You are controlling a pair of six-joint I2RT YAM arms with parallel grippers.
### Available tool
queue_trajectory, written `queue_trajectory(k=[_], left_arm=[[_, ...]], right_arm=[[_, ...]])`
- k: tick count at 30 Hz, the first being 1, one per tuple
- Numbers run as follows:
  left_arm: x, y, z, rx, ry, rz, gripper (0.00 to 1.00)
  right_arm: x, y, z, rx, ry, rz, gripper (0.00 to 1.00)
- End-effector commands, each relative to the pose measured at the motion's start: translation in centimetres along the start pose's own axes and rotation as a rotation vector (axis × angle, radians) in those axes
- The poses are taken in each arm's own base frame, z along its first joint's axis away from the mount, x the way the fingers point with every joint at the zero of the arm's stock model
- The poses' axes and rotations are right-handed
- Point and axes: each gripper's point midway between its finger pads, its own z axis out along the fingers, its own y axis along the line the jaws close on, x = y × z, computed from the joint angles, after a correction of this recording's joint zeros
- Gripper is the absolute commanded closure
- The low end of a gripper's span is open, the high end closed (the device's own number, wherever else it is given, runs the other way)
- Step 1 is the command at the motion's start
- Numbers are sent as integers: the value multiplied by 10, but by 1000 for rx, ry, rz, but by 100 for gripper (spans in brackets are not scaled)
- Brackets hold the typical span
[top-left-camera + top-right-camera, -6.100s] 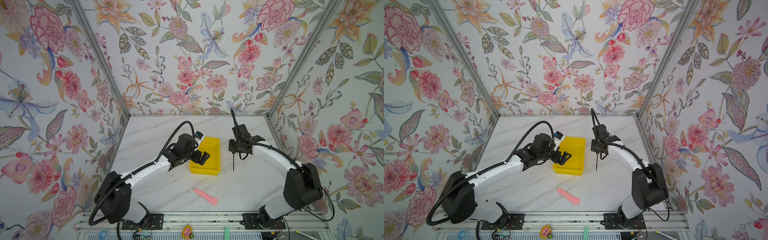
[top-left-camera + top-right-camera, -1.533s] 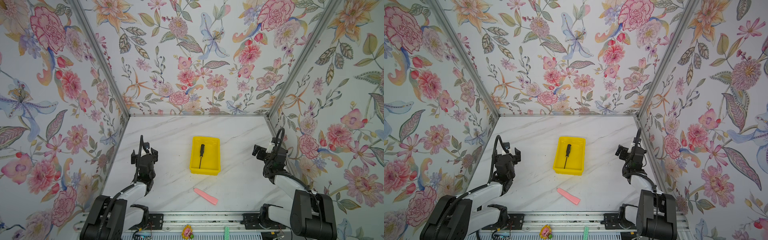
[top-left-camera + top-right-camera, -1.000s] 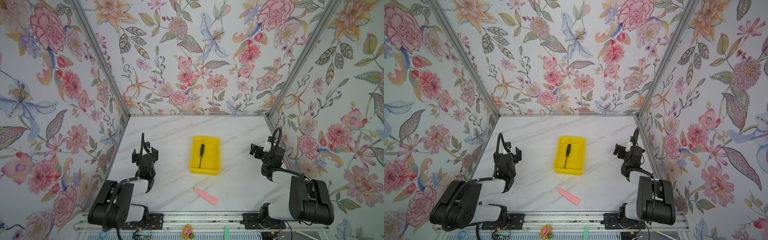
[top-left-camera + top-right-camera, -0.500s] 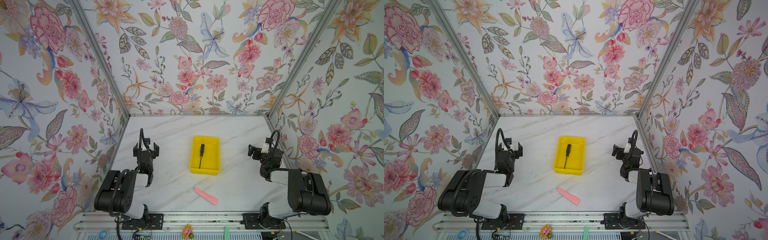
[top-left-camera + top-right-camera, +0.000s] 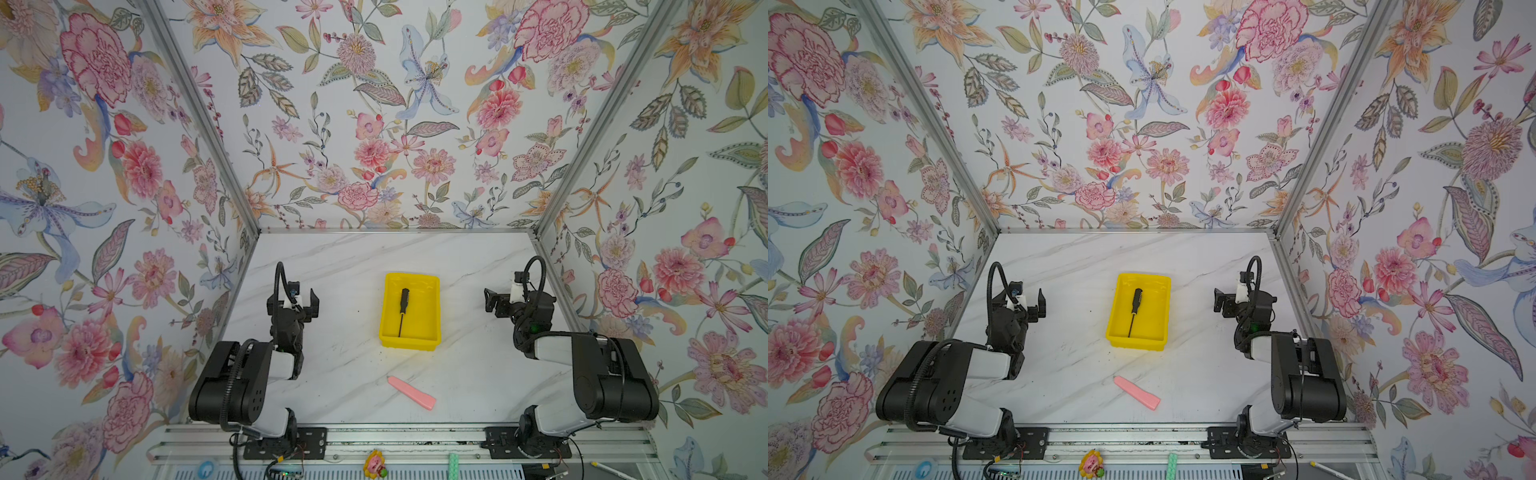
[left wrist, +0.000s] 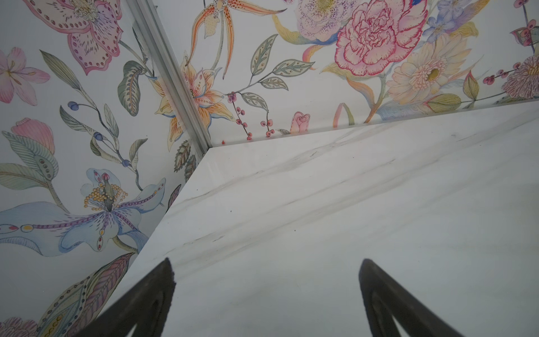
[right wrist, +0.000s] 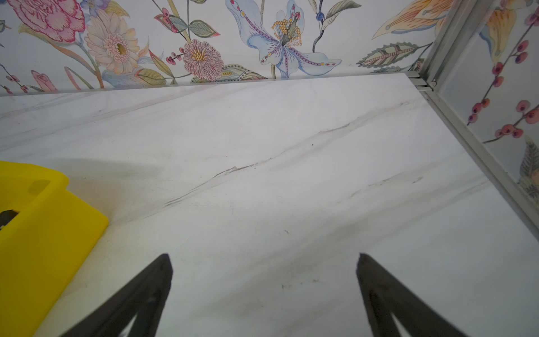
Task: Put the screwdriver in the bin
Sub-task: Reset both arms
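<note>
The screwdriver, with a black handle and a thin shaft, lies lengthwise inside the yellow bin at mid-table. My left gripper is open and empty near the left wall, well apart from the bin. My right gripper is open and empty near the right wall. In the left wrist view the left gripper frames only bare marble. The right wrist view shows the right gripper over marble, with the bin to one side and a dark bit of the screwdriver.
A pink tapered flat stick lies on the marble between the bin and the front rail. Floral walls close in the table on three sides. Both arms are folded low near the front corners.
Six seconds ago the right gripper held the screwdriver beside the bin; now it lies in the bin. Over the last second the right gripper shifted slightly towards the bin while the left stayed nearly in place, both still open.
</note>
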Motion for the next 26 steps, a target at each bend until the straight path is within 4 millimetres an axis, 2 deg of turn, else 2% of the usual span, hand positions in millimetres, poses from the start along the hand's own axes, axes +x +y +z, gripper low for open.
queue_trajectory(k=[1, 3, 5, 10, 26], left_arm=[[-6, 3, -1, -3, -38, -14, 1], [-7, 2, -3, -4, -44, -13, 1], [-8, 4, -4, -27, -47, -11, 1], [-11, 5, -7, -35, -79, -15, 1], [-12, 4, -7, -33, -83, -13, 1]], right_arm=[[-2, 4, -15, 35, -94, -74, 1], [-4, 8, -17, 18, -146, -80, 1], [2, 1, -13, 55, -89, -71, 1], [1, -8, -12, 134, -94, -63, 1], [0, -7, -13, 138, -96, -69, 1]])
